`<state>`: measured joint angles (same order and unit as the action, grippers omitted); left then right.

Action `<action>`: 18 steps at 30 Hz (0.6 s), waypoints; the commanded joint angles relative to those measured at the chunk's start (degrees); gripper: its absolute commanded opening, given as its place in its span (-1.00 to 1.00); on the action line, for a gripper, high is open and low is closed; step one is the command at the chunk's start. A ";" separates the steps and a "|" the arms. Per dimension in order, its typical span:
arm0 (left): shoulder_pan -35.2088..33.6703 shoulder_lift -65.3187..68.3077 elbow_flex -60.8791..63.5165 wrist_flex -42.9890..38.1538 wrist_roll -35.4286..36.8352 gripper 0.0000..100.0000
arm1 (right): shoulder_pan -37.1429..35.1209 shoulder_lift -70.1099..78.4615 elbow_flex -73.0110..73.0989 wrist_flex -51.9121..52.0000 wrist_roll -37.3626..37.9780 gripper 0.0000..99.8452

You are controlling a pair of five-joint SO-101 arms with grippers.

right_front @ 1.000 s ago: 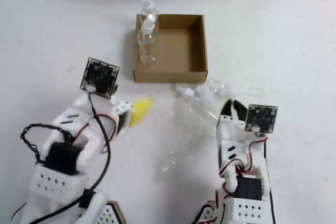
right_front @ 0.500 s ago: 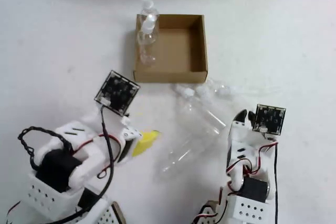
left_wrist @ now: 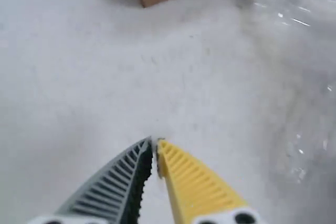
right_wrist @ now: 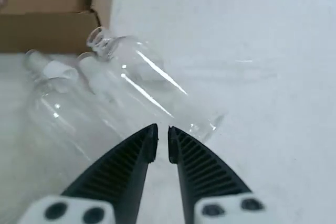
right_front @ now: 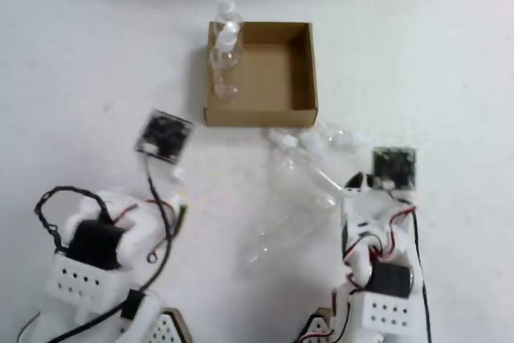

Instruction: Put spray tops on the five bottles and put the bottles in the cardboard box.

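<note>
On the left, the left gripper (left_wrist: 156,148) was held with its jaws pressed together on nothing above bare table (left_wrist: 79,66). The hazard judged there was that, if brought across closed, it would shove the clear bottles rather than take one. In the middle, the cardboard box (right_front: 261,74) was seen with capped bottles (right_front: 226,52) crowded along its wall on the left arm's side, though their number could not be told. One seemed to reach over the far rim, so it could be knocked out if another bottle were dropped in carelessly. Further right, the loose bottles (right_front: 309,173) lay on their sides, touching, just in front of the box's near wall. Being round, smooth and see-through, they were judged likely to roll or slip from a pinch, and a nudge to one would be passed to its neighbours. At least one neck (right_wrist: 98,38) was seen open and uncapped. The right gripper (right_wrist: 161,141) was closed to a thin slit and empty, its tips just short of the base of the nearest bottle (right_wrist: 157,90), with the box beyond the necks. The left gripper was well apart from that heap, which lay off to its right.
</note>
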<state>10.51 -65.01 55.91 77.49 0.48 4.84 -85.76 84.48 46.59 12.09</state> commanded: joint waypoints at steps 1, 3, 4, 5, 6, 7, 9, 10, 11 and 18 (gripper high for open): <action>-13.41 -1.10 6.59 -14.68 0.97 -0.95 | -3.21 12.62 -13.01 5.49 5.71 -0.96; -18.68 -1.01 10.99 -21.27 1.05 -0.95 | -3.82 18.59 -20.48 10.77 10.11 -0.96; -20.53 -1.01 13.01 -24.00 1.05 -0.95 | -4.00 20.70 -24.18 14.02 12.92 -0.96; -22.11 -1.01 14.77 -26.11 1.05 -0.95 | -4.00 22.46 -28.40 17.63 17.14 -0.96; -23.16 -1.01 16.53 -27.87 1.05 -0.95 | -4.00 23.87 -32.79 20.97 22.59 -0.96; -23.78 -1.01 18.02 -29.19 1.05 -0.95 | -4.00 24.66 -37.19 23.96 29.01 -0.96; -24.57 -1.01 20.22 -31.91 1.05 -0.95 | -4.70 25.36 -43.25 31.52 38.33 -0.96; -25.27 -0.92 20.75 -33.23 1.05 -0.95 | -6.37 25.36 -45.36 34.95 40.97 -0.96; -26.24 -0.92 21.01 -34.29 1.05 -0.95 | -8.75 25.36 -46.68 38.29 43.52 -0.96; -26.51 7.96 18.37 -35.25 0.70 -0.95 | -27.30 25.36 -46.68 50.95 51.60 -0.91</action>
<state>-15.78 -63.16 77.27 43.91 0.75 -15.91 -60.79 39.38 94.86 61.32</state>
